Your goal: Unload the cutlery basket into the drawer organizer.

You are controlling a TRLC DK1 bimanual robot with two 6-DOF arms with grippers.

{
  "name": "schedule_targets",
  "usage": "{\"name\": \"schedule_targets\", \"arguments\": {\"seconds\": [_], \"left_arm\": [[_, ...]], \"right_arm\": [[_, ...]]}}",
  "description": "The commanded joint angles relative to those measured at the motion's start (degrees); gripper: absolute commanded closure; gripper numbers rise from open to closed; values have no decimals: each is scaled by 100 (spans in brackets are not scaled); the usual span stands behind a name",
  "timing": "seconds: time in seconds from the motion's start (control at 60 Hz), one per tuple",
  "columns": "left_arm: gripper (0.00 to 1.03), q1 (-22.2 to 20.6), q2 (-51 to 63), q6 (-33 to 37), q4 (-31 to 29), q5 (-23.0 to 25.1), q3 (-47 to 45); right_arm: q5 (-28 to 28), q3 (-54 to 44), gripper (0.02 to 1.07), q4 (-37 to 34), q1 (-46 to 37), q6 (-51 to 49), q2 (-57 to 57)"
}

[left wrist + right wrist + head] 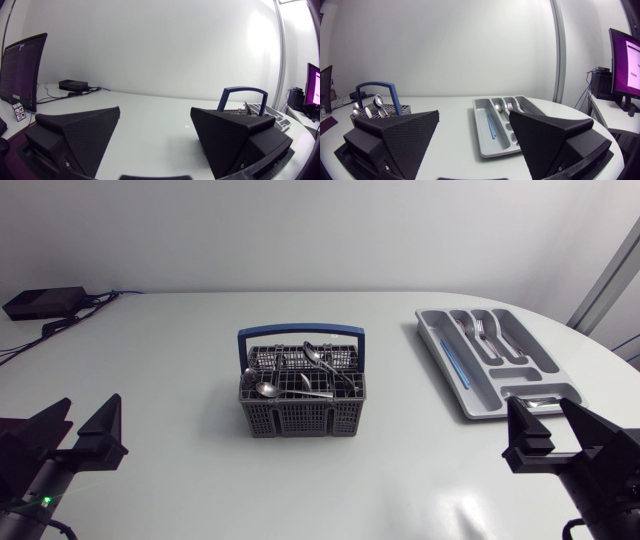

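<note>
Black wedge fingers on both sides, spread wide, nothing between them. Left tool sits low at the near left corner of the worktop; right tool mirrors it at the near right. Both are well apart from the cutlery. Reads as a parked pose, jaws open presumably so either arm can go straight to a pick.

Cutlery basket: grey mesh, upright, mid-worktop, between the two arms, blue handle arched over it. It is loaded: several spoons stand or lean in its cells, bowls up, handles down. So the part on offer is the bowl or neck; judged a slippery thing to pinch.

Drawer organizer: grey tray, right side, lying at an angle, its near end just ahead of the right tool. Some cutlery, forks by the look, lies in a far compartment. A thin blue item, cannot tell what, lies in the long side slot. Placement favours the right arm for drops; the basket looks reachable by either.

Task judged barely begun, with most pieces in the basket.
</note>
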Motion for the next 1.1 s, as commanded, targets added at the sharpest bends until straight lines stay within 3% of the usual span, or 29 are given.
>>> {"name": "schedule_targets", "arguments": {"seconds": [0.0,0.583,1.083], "left_arm": [[4,15,-50,-59,23,-59,-130],[6,15,73,3,85,-305,432],[8,-170,2455,-41,-188,-314,2023]], "right_arm": [[3,-115,6,-32,30,42,-45],[21,202,6,-85,74,-134,-36],[311,1098,7,214,575,-116,1335]]}}
